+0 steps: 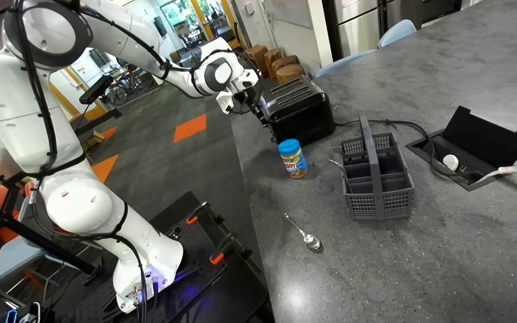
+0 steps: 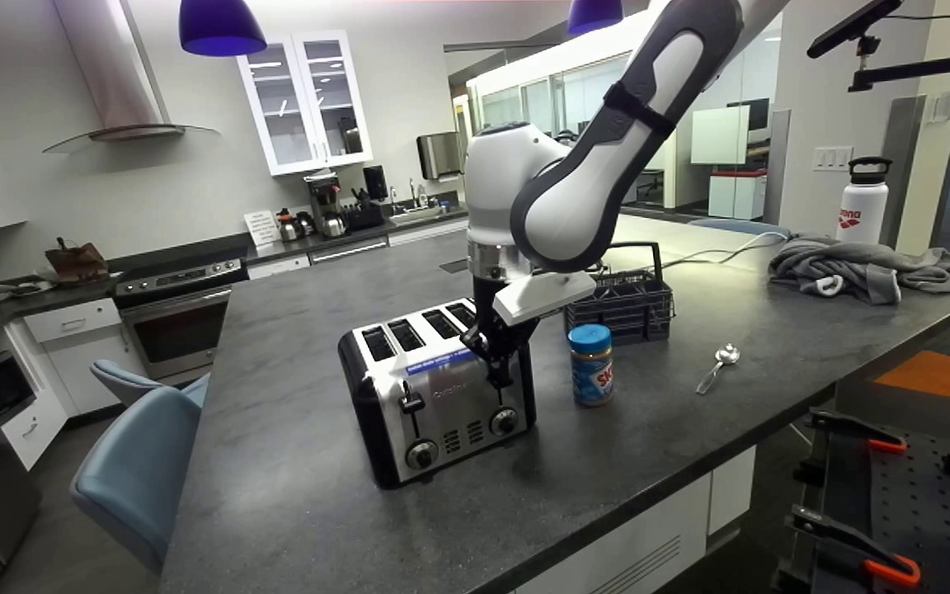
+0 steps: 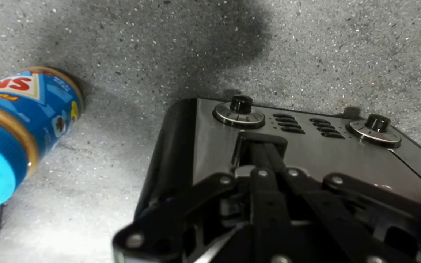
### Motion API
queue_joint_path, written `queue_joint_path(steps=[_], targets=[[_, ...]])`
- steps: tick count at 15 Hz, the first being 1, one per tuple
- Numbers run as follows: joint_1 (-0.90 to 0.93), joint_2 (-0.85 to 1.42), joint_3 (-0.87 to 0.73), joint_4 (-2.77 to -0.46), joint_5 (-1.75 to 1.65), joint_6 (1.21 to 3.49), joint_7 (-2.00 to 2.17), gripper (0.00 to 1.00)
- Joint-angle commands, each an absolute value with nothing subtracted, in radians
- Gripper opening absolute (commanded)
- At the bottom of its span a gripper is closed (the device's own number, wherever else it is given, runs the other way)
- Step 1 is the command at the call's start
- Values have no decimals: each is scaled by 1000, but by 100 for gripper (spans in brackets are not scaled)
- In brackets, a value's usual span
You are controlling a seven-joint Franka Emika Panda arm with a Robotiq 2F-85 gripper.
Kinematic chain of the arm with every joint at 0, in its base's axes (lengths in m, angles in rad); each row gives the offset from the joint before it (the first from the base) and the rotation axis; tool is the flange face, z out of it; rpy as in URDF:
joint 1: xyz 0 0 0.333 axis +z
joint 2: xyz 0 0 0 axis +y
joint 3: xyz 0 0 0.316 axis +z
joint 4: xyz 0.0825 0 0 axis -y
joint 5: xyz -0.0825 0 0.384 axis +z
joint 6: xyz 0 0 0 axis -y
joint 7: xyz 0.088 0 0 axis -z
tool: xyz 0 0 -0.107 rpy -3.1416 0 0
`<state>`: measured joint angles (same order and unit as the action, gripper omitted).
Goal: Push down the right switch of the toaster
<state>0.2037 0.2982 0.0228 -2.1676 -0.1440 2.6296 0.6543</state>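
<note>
The toaster (image 1: 301, 112) stands on the grey counter. Its steel front, with two dials and a visible left lever (image 2: 411, 402), shows in an exterior view (image 2: 450, 396). It also shows in the wrist view (image 3: 323, 160). My gripper (image 2: 498, 367) points down at the front face, above the right dial (image 2: 504, 421). In the wrist view, its fingertips (image 3: 267, 153) are together, at the black right switch (image 3: 263, 137) and partly covering it. I cannot tell whether they touch it. Nothing shows held between the fingers. In an exterior view the gripper (image 1: 260, 116) is partly hidden beside the toaster.
A peanut butter jar (image 1: 293, 159) with a blue lid stands close beside the toaster; it also shows in the wrist view (image 3: 31, 109). A grey wire caddy (image 1: 377, 197), a spoon (image 1: 305, 235), an open black case (image 1: 469, 143) and a towel (image 2: 862, 264) are on the counter.
</note>
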Motion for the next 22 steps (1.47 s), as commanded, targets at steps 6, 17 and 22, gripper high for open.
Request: queue_joint_path(steps=[6,17,22], targets=[[253,369,-33,-2144,-169,2667,734,0],[308,455,-95,-2124,-174,2700,832,0],[308,477,-102,-2124,-174,2705,855,0]])
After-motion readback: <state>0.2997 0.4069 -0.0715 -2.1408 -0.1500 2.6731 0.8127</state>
